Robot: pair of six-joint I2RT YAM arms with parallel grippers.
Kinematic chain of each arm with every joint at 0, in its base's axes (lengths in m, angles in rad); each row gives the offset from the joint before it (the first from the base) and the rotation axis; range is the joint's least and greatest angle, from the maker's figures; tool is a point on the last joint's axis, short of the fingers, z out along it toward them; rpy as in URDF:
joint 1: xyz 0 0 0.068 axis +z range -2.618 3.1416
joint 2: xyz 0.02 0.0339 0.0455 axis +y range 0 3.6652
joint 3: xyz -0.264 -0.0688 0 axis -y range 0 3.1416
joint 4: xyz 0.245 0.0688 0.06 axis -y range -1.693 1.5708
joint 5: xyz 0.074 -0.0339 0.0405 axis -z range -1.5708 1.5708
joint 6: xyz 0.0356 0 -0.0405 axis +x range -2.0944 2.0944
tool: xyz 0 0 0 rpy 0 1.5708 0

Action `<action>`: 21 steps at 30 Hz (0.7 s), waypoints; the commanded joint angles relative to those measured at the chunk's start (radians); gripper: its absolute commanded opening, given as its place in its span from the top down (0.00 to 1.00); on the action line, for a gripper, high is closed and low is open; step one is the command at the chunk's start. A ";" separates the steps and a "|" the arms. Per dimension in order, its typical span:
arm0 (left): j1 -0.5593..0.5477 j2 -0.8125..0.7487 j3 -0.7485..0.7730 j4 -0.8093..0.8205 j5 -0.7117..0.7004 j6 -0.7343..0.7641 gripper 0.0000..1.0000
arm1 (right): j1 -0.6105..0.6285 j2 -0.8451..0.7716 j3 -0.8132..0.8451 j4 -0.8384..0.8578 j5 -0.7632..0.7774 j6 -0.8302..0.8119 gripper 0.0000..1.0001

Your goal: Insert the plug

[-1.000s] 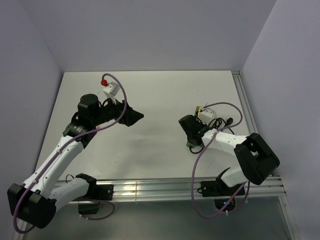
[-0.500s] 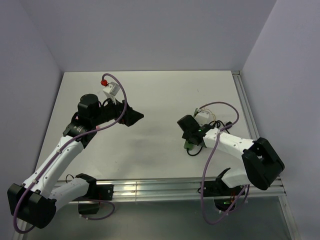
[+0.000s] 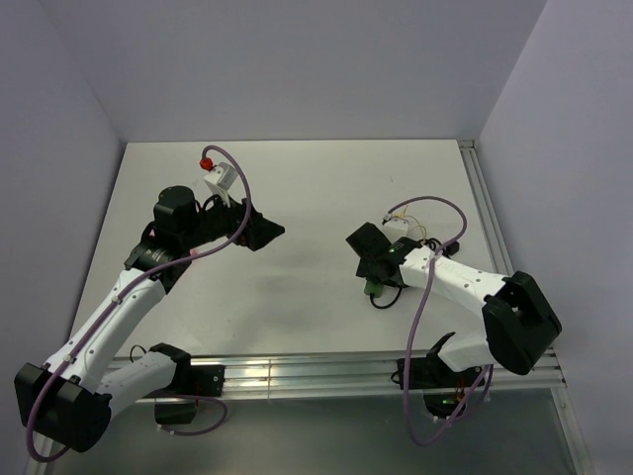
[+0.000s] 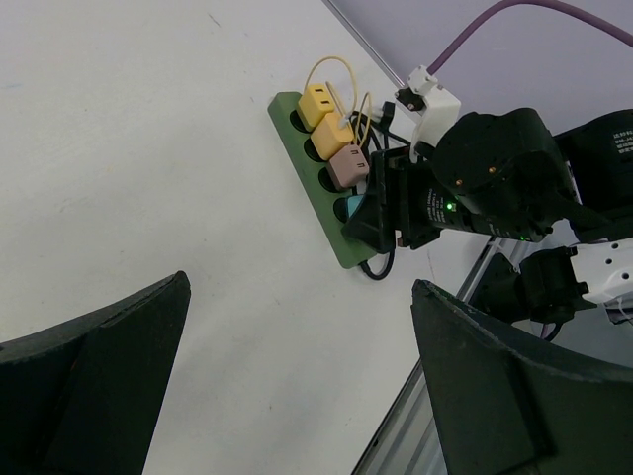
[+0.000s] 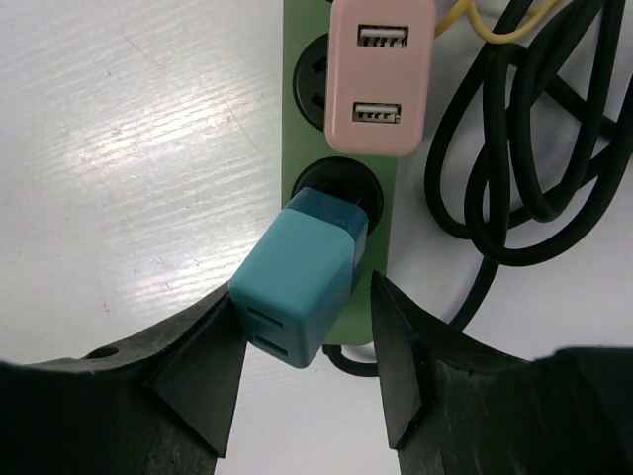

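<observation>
A teal plug (image 5: 302, 282) sits in the end socket of a green power strip (image 5: 307, 158), leaning a little to the left. My right gripper (image 5: 307, 289) straddles it with its jaws open. The left finger lies against the plug's side, and a gap shows at the right finger. From above, the right gripper (image 3: 371, 252) hangs over the strip's near end (image 3: 374, 288). My left gripper (image 3: 267, 230) stands wide open above bare table, well to the left of the strip (image 4: 341, 252), with nothing between its fingers.
A pink USB charger (image 5: 381, 74) fills the socket beside the teal plug, and two yellow plugs (image 4: 326, 119) sit further along. A coiled black cable (image 5: 514, 168) lies right of the strip. An aluminium rail (image 3: 475, 198) runs along the table's right edge.
The right gripper's jaws have spread apart around the teal plug, which stays in its socket. The right wrist has shifted slightly. The left arm has not moved.
</observation>
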 commanded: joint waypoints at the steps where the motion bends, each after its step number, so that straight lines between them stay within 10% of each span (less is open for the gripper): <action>1: -0.001 -0.021 -0.001 0.052 0.024 0.005 0.01 | 0.006 0.026 0.054 -0.072 0.064 -0.005 0.42; 21: -0.001 -0.018 -0.001 0.049 0.027 0.004 0.00 | 0.006 0.044 0.127 -0.172 0.135 -0.020 0.71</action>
